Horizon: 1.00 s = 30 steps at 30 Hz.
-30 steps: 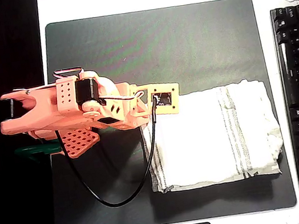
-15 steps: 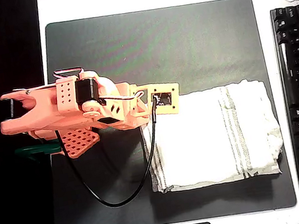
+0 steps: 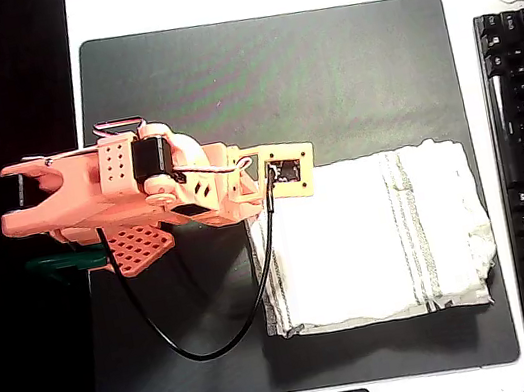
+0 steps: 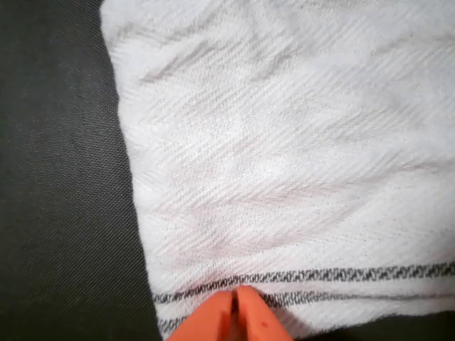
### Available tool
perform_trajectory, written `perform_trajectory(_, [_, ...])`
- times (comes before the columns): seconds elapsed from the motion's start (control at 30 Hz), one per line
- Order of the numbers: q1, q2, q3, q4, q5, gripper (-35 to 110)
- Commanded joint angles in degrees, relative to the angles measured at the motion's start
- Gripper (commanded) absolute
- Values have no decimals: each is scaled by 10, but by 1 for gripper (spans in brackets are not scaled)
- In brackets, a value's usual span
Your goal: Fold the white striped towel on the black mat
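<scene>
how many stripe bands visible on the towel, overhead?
2 on the towel: one along its left edge by the gripper, one right of centre. More may be hidden in the folds.

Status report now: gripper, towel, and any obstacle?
Gripper shut, tips over the striped towel edge. Towel lies folded on black mat. Nothing in the way.

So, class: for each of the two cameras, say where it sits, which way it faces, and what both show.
Overhead view: fixed above, looking straight down on the black mat; the orange arm reaches in from the left.
Wrist view: rides on the arm, looking down close at the cloth; the gripper tips show at the bottom, closed together.
Shared: the white striped towel lying on the mat.
</scene>
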Motion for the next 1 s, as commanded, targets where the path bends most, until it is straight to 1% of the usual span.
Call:
perform_trajectory(0.0, [0,13,12,12,-10,2])
perform_trajectory(0.47, [10,13,12,12,-10,2])
perform_trajectory(0.57, [-23,13,12,12,-10,2])
perform_trajectory(0.77, [-53,13,13,12,-10,2])
perform_trajectory(0.83, [-48,13,13,12,-10,2])
perform_trajectory(0.9, [-35,13,13,12,-10,7])
perform_trajectory(0.97, [-36,13,13,12,-11,8])
